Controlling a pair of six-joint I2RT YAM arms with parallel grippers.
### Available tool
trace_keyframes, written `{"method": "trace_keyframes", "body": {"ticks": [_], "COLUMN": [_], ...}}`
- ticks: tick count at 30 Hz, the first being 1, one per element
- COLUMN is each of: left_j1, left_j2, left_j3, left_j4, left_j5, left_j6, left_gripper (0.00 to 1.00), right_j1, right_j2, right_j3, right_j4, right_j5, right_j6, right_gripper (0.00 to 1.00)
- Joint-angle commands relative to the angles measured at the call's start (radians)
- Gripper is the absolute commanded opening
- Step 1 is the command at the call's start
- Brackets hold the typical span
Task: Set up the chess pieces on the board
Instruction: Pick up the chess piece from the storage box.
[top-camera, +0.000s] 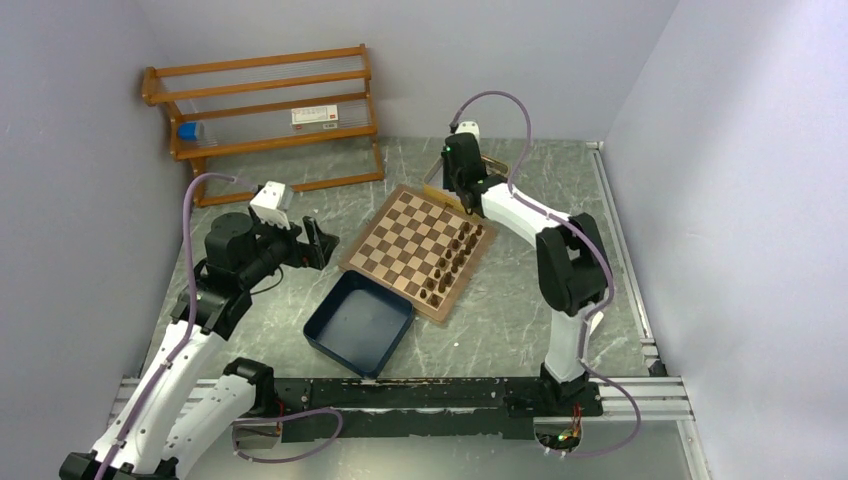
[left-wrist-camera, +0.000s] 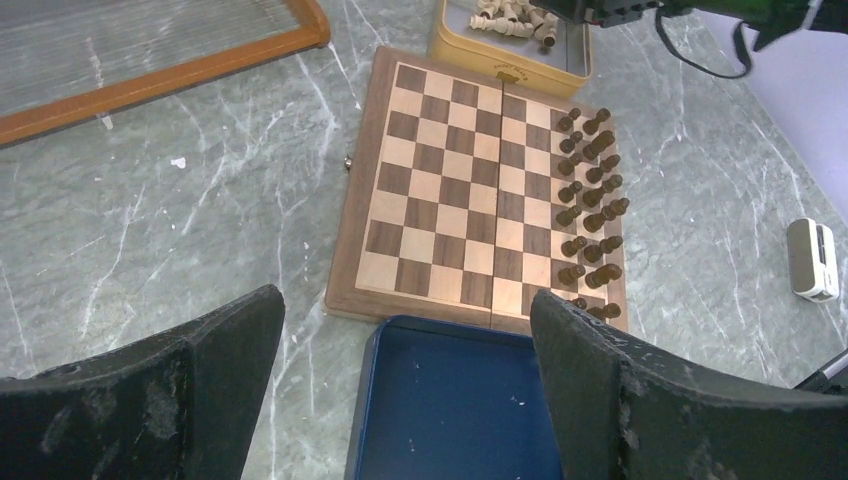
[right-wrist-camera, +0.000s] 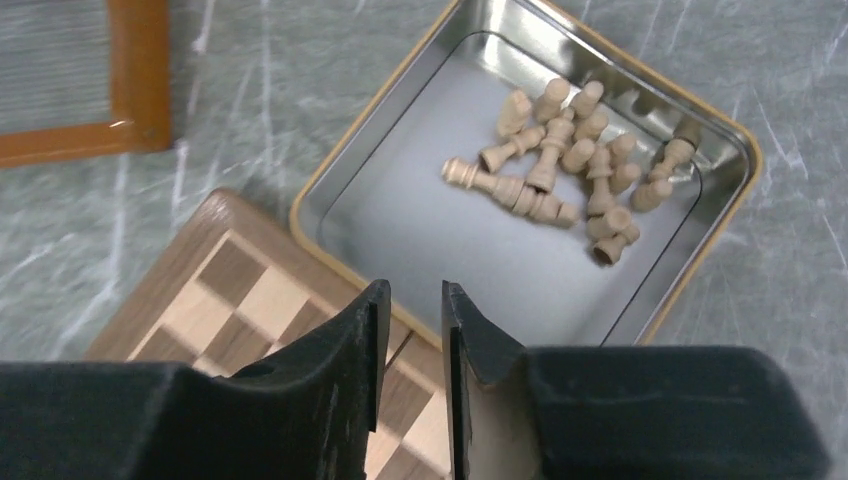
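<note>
Hovering over the near rim of the metal tin (right-wrist-camera: 400, 150), at the far corner of the board (top-camera: 415, 250), the right gripper (right-wrist-camera: 415, 295) is showing only a narrow gap between its fingers, with nothing in it. The light chess pieces (right-wrist-camera: 560, 165) are lying heaped in the tin, and the dark chess pieces (top-camera: 450, 262) are standing in two rows along the board's right edge. The left gripper (left-wrist-camera: 405, 300) is hanging wide and empty left of the board, with the navy tray (top-camera: 358, 322) touching the board's near edge.

Dark pieces (left-wrist-camera: 590, 200) upright on board (left-wrist-camera: 440, 200); tan pieces (right-wrist-camera: 570, 160) heaped in tin (right-wrist-camera: 420, 220).
</note>
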Motion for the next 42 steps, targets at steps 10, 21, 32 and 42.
{"method": "trace_keyframes", "body": {"ticks": [10, 21, 32, 42], "left_j1": [0.007, 0.007, 0.008, 0.007], "left_j2": [0.008, 0.014, 0.025, 0.033], "left_j3": [-0.007, -0.004, -0.001, -0.001], "left_j4": [-0.001, -0.004, -0.002, -0.002], "left_j5": [0.004, -0.007, -0.006, -0.005], "left_j6": [0.012, 0.008, 0.006, 0.007], "left_gripper": [0.98, 0.98, 0.97, 0.98], "right_j1": [-0.134, -0.158, -0.175, -0.188], "right_j2": [0.348, 0.479, 0.545, 0.579], "right_j3": [0.35, 0.515, 0.565, 0.592], "right_j4": [-0.025, -0.07, -0.069, -0.079], "right_j5": [-0.141, -0.146, -0.128, -0.159], "right_j6": [-0.188, -0.281, -0.307, -0.311], "right_gripper": [0.38, 0.38, 0.4, 0.33]}}
